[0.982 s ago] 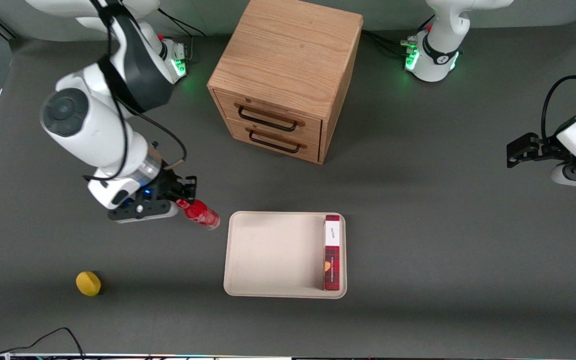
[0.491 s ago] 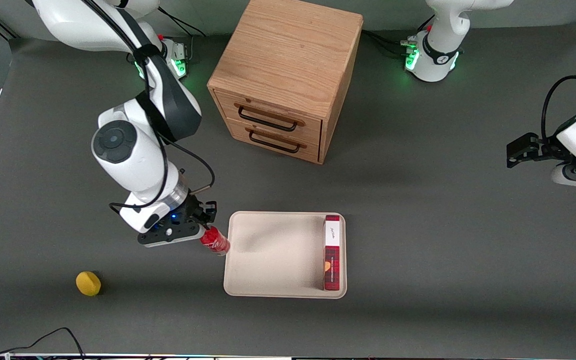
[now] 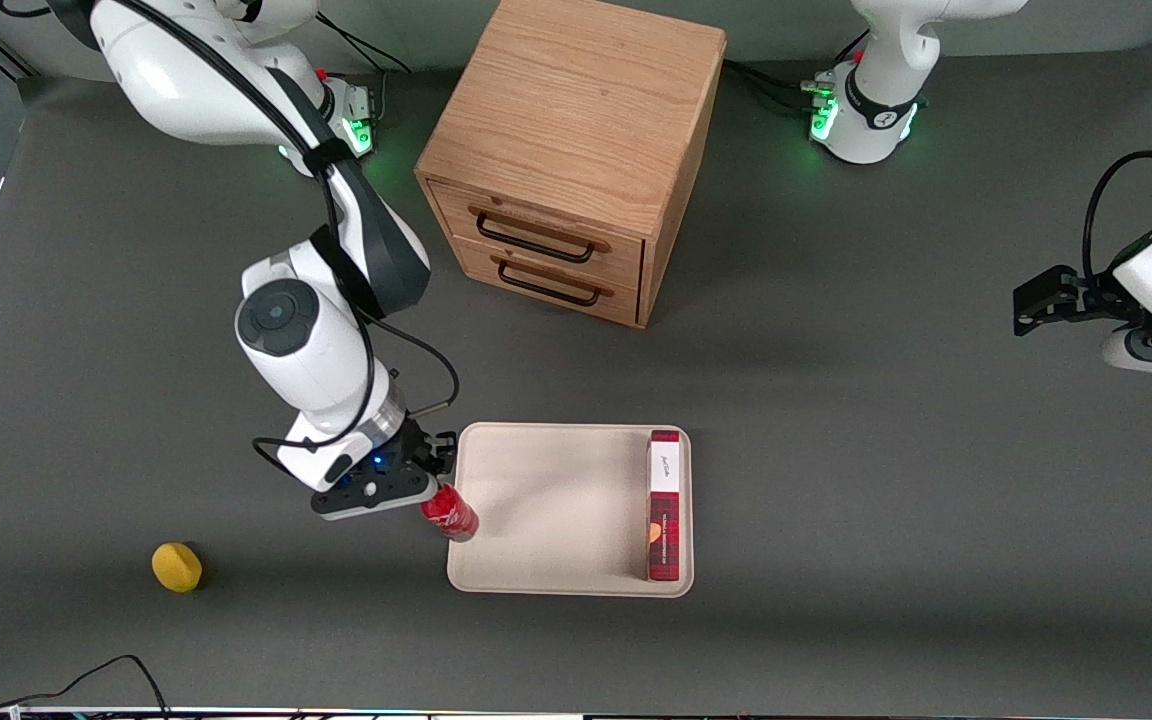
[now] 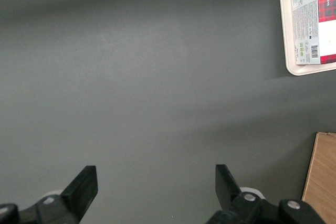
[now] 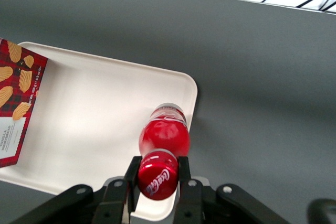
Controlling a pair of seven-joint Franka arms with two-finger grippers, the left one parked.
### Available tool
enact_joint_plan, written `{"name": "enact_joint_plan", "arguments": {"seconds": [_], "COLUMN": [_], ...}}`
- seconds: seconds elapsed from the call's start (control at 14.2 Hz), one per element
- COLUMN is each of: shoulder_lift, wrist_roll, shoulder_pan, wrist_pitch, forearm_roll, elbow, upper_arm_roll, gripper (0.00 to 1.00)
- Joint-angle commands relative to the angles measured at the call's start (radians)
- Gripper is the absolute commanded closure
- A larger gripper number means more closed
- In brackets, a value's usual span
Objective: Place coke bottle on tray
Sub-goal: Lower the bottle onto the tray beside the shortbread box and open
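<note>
A dark grey matte surface (image 3: pixel 836 480) fills nearly the whole scene, evenly lit, with soft shadows lying across it. A wooden cabinet (image 3: pixel 576 130) of light oak stands on it, farther from the front camera than most else; its two drawers (image 3: pixel 541 262) each carry a black bar handle (image 3: pixel 536 238) and both sit closed. A pale grey-green wall (image 3: pixel 776 30) runs along the surface's edge above the cabinet. Green lights (image 3: pixel 821 120) glow at that edge. A black cable (image 3: pixel 106 672) loops at the surface's nearest edge.
</note>
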Motion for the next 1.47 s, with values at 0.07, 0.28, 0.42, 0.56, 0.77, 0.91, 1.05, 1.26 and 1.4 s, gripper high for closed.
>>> {"name": "enact_joint_plan", "arguments": {"seconds": [0.07, 0.28, 0.42, 0.56, 0.77, 0.91, 1.05, 1.26, 1.4], "shoulder_lift": [0.117, 0.147, 0.164, 0.177, 0.178, 0.178, 0.161, 0.064, -0.028], "wrist_roll": [0.008, 0.016, 0.037, 0.044, 0.073, 0.083, 0.134, 0.125, 0.128], "shoulder_pan": [0.019, 0.031, 0.034, 0.033, 0.034, 0.033, 0.025, -0.027, -0.064], "wrist_pitch": [0.010, 0.062, 0.079, 0.090, 0.090, 0.090, 0.088, -0.092, -0.245], "forearm_roll": [-0.006, -0.007, -0.012, -0.012, -0.019, -0.012, -0.004, 0.097, 0.148], "elbow": [0.159, 0.159, 0.159, 0.157, 0.156, 0.153, 0.152, 0.145, 0.125], "upper_arm_roll": [-0.011, -0.011, -0.013, -0.013, -0.014, -0.013, -0.011, 0.016, 0.016], "gripper": [1.00, 1.00, 1.00, 1.00, 0.55, 0.00, 0.00, 0.00, 0.00]}}
